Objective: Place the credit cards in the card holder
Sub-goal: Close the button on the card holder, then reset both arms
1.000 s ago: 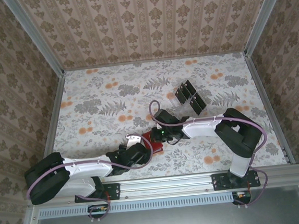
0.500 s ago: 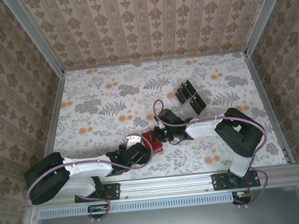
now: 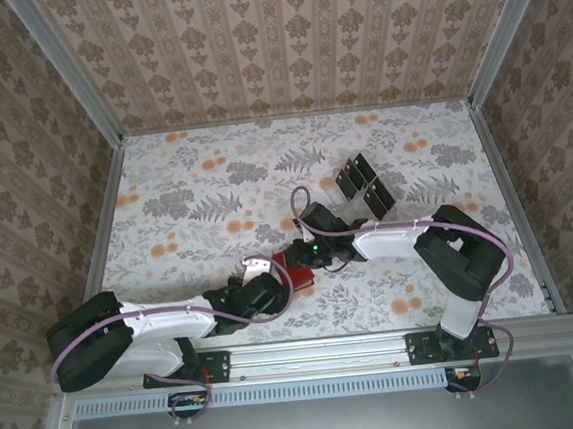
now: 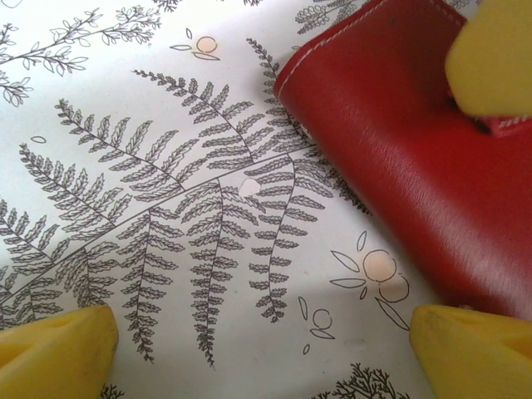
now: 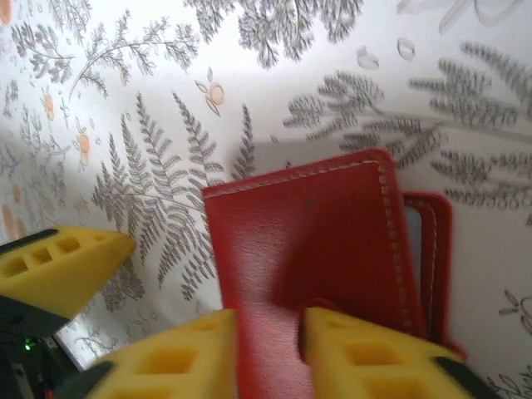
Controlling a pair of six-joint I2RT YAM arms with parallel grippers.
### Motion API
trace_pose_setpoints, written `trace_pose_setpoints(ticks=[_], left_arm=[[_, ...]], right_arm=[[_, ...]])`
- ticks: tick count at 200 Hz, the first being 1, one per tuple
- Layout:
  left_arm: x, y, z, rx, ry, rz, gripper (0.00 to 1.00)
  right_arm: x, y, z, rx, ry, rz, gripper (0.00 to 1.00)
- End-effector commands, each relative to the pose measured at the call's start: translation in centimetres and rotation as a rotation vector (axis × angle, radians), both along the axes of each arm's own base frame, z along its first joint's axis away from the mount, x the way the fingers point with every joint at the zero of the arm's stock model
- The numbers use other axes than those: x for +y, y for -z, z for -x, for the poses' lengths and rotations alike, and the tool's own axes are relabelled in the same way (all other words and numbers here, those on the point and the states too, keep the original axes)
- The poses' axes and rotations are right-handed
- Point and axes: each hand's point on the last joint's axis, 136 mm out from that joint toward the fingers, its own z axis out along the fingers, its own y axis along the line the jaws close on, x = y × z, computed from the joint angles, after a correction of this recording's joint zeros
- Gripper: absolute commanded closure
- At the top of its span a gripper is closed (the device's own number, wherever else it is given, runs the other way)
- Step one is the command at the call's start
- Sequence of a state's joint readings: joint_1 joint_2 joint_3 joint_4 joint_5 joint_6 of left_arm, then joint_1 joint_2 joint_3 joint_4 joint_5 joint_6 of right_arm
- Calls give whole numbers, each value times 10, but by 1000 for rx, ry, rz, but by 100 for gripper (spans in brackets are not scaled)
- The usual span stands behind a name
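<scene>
My left hand (image 4: pixel 262 324) hangs wide open and empty over the table (image 4: pixel 150 108), with the red card holder (image 4: pixel 416 141) folded just ahead of its right finger. My right hand (image 5: pixel 270 332) sits over that cover, fingers narrowly parted and gripping nothing I can see. The credit cards (image 3: pixel 364 188) stand well beyond it. I judge my hands must withdraw next.

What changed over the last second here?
The right hand shifted only slightly over the card holder; from above, no grasp or release is visible. The left hand, the holder and the black cards farther back stayed put.
</scene>
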State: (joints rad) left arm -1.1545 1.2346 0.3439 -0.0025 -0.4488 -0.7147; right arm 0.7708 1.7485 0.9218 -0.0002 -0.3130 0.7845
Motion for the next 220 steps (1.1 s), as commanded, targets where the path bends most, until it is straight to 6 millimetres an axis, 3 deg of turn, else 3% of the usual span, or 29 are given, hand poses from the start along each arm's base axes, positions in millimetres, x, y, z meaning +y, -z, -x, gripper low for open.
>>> trace_pose_setpoints(ticks=[1, 31, 59, 67, 83, 107, 115, 134, 149, 169, 191, 220], left_arm=[[-2, -15, -8, -12, -20, 33, 0], [2, -45, -25, -64, -54, 72, 0], [20, -78, -50, -110, -128, 144, 0], [32, -89, -60, -126, -171, 155, 0], [59, -112, -81, -171, -238, 137, 0], [108, -140, -113, -221, -350, 68, 0], [125, -148, -122, -233, -385, 45, 0], [172, -157, -142, -278, -532, 52, 0], [201, -158, -153, -391, -619, 46, 0], [221, -161, -160, -565, -622, -100, 0], [234, -154, -164, -574, -610, -201, 0], [235, -134, -174, -589, -573, -220, 0]], right_arm=[[-2, -25, -17, -50, 0, 43, 58], [8, -79, -45, -153, 23, -27, 34], [-19, -124, -69, -247, 98, -32, 16], [-35, -136, -76, -277, 133, -11, 10], [-78, -154, -87, -339, 221, 81, 7], [-170, -169, -107, -444, 438, 307, 0], [-204, -183, -110, -498, 525, 356, 0], [-284, -186, -111, -569, 743, 537, 0], [-323, -189, -108, -715, 831, 662, 0], [-352, -174, -100, -761, 862, 769, 0], [-379, -142, -98, -720, 919, 814, 0], [-391, -108, -106, -743, 922, 818, 0]])
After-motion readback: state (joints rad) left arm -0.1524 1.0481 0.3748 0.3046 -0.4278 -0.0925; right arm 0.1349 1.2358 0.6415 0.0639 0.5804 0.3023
